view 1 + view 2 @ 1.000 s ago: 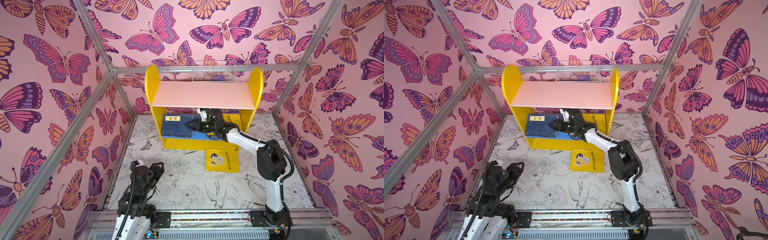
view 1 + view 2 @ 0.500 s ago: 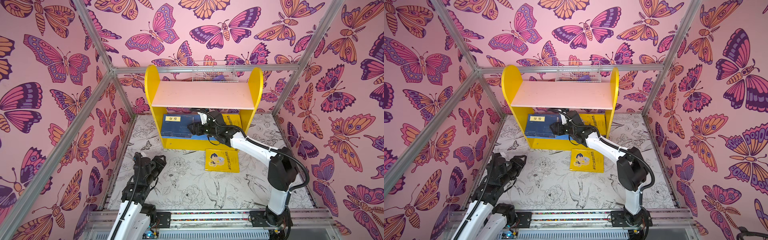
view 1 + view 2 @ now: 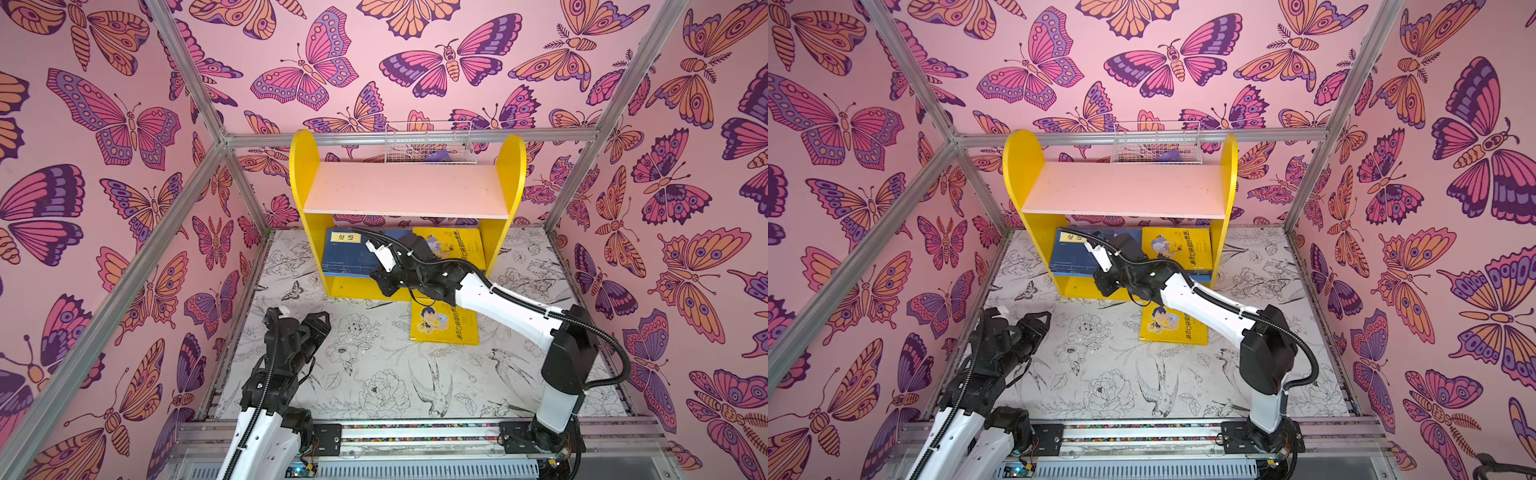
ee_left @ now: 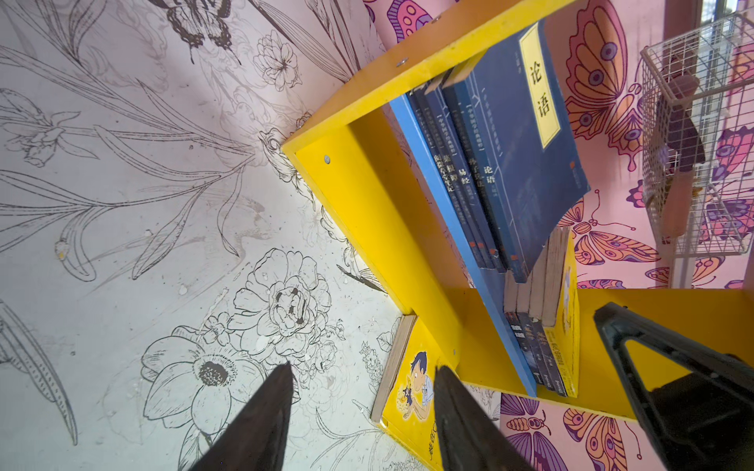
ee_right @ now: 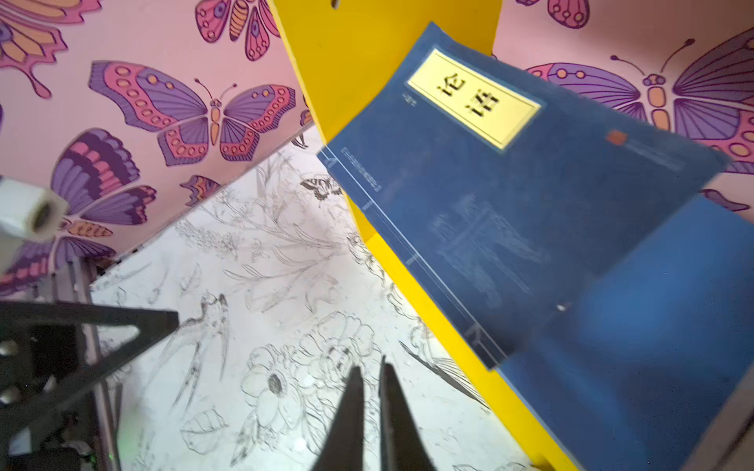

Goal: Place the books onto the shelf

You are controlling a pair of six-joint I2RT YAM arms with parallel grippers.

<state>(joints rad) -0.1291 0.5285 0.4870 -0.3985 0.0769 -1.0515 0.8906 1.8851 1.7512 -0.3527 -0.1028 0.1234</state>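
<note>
Some books (image 3: pixel 347 257) sit behind the arm (image 3: pixel 503 305) (left end effector (image 4: pixel 362 369) parted, right end effector (image 5: pixel 369 364) pinched empty).

A yellow-sided shelf (image 3: pixel 303 166) with a pink upper board holds stacked navy books (image 3: pixel 347 253) beside a yellow cartoon-cover stack (image 3: pixel 457 245) on its blue lower board, while one yellow book (image 3: pixel 446 326) lies flat just before it.

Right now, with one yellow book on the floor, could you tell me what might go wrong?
The shut right end effector sits close to the top navy book, square with the shelf's front edge; a careless move might drag it out. The yellow book lies partly under the right arm, so the open left end effector could hit that arm reaching for it.
</note>
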